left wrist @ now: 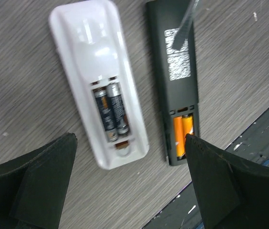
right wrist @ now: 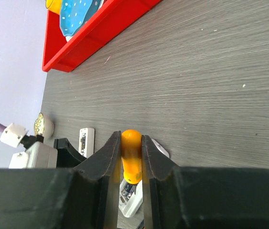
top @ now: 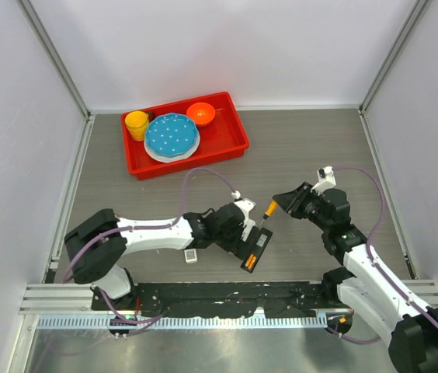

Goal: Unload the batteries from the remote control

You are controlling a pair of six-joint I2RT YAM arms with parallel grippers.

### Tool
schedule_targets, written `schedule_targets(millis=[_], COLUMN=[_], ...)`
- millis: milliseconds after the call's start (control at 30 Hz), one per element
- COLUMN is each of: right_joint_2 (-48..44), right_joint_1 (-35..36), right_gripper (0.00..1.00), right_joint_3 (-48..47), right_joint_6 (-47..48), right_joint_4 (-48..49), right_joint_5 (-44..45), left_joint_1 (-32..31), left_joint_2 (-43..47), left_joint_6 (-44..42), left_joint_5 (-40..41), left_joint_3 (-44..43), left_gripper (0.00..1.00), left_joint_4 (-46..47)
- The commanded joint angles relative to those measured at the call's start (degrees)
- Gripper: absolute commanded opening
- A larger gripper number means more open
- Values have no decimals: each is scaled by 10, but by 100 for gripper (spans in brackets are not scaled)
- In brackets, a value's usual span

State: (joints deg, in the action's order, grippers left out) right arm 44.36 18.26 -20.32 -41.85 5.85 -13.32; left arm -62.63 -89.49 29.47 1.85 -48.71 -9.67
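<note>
The left jaws hang released over two open remotes lying side by side on the grey wood-grain tabletop (left wrist: 25, 71). A white plastic remote (left wrist: 94, 52) cradles two dark grey cylindrical batteries (left wrist: 111, 110), and a slim black remote (left wrist: 165, 71) cradles two orange batteries (left wrist: 182, 136). The cells look light, rigid, slick and spring-seated, so they are best levered up at one end. Farther out, the right jaws clench an orange-handled screwdriver (right wrist: 131, 157).
</note>
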Motion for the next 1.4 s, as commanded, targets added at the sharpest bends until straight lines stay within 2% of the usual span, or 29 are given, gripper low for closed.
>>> schedule_targets(millis=[0,200,533,700,833,933,1167,1233,1367], right_joint_2=[-23,-25,6,-9,-21,-16,8,0,-28], right_joint_1=[-38,-46,-47,-47,-48,-50,-50,-50,-50], right_gripper=[1,1,1,1,1,1,1,1,1], right_joint_3=[13,18,8,17,22,19,20,27,30], right_joint_6=[-19,-18,-14,-24,-20,-19,-25,-31,-39], right_joint_4=[35,43,65,66,58,58,74,80,63], right_joint_5=[-76,-86,-104,-104,-93,-92,-108,-112,-113], left_joint_1=[-28,-37,-37,-39,-44,-45,-46,-46,-54], left_joint_2=[-37,-64,-24,-45,-55,-53,-39,-37,-23], left_joint_6=[-13,-2,7,4,2,-6,-26,-22,-19], left_joint_5=[43,111,127,109,115,120,105,97,93], left_joint_3=[-41,-44,5,-2,10,12,26,33,41], left_gripper=[97,86,85,76,75,70,45,42,41], left_joint_4=[1,-22,18,11,18,4,11,18,26])
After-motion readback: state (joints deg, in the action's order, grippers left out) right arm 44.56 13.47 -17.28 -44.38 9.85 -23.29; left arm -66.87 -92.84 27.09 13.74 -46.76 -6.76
